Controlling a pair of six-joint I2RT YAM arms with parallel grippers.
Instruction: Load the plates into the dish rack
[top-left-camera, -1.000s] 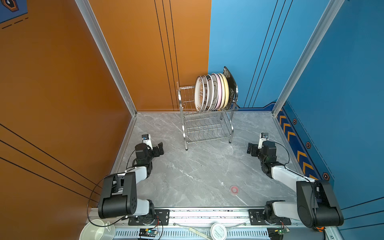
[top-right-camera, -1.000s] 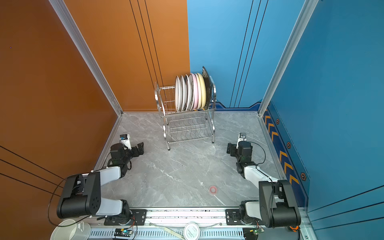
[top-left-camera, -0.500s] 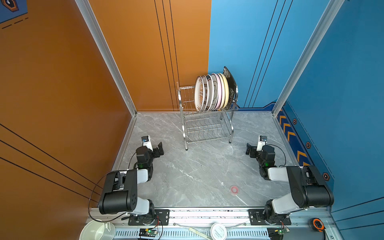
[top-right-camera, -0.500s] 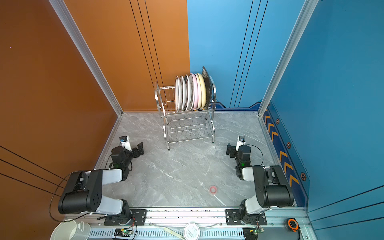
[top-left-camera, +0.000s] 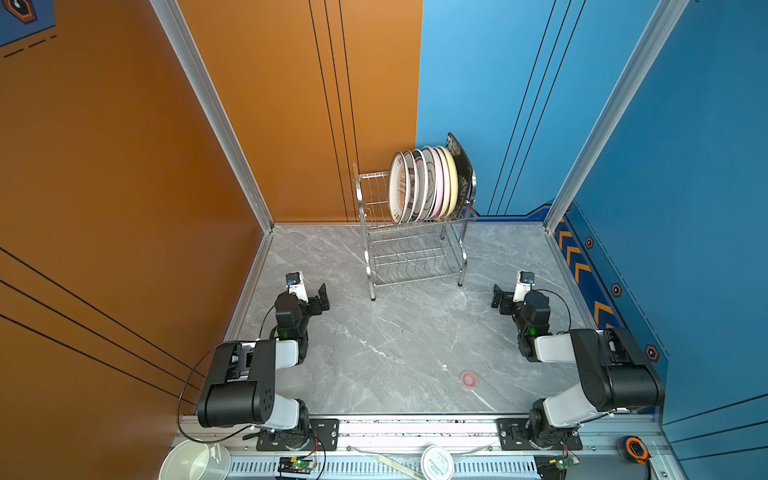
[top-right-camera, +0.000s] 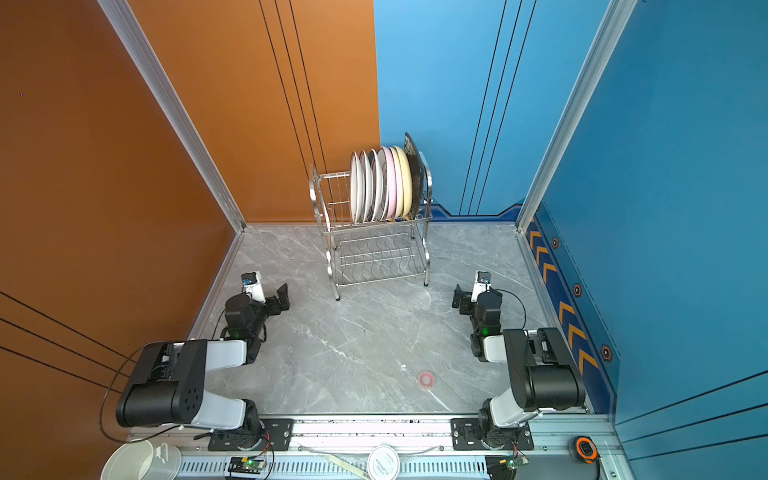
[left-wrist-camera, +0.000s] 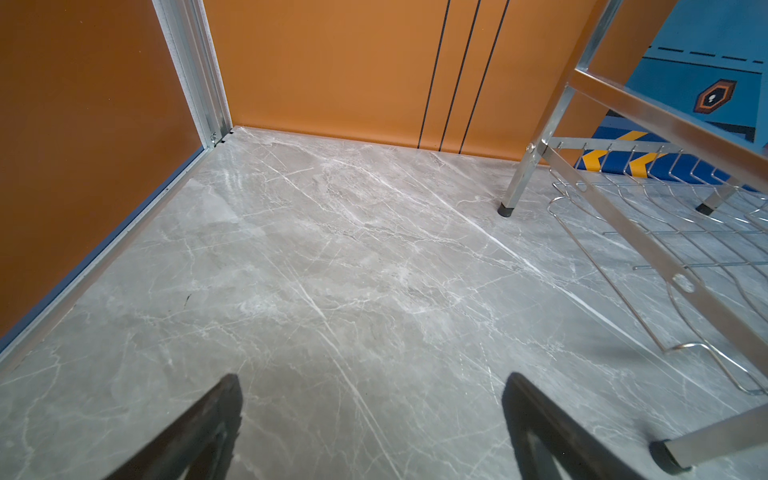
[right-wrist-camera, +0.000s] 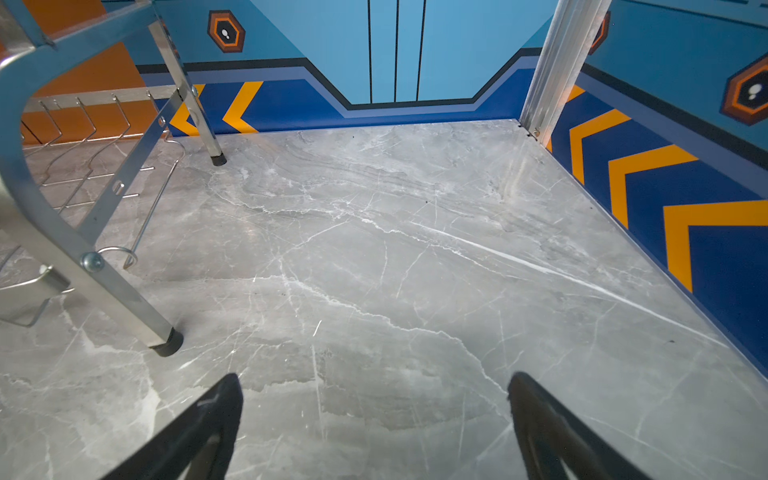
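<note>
- At 6 o'clock, off the table's front edge, a white plastic jug with a handle (top-left-camera: 194, 460), a small round white lid (top-left-camera: 436, 460) and an orange-and-black tape measure (top-left-camera: 633, 448) are seen on the rail. None of them is judged part of the task.
- The left gripper (top-left-camera: 318, 296) is held low at about 9 o'clock over the grey marble tabletop (top-left-camera: 395, 345), its jaws spread wide with nothing between them.
- The right gripper (top-left-camera: 502, 298) is mirrored at about 3 o'clock, its jaws likewise parted and empty.
- No plate is seen lying on the tabletop in both top views.
- At 12 o'clock, by the back wall, the two-tier shiny steel wire dish rack (top-left-camera: 415, 249) is stood, and its wavy lower shelf is bare.
- The dinner plates (top-left-camera: 424, 183) are stood on edge in one close row in the upper tier: printed white, teal-rimmed, pink, cream-yellow, then a square black floral one. Their exact count cannot be told.
- The loading is judged finished, since nothing is seen left to pick up.
</note>
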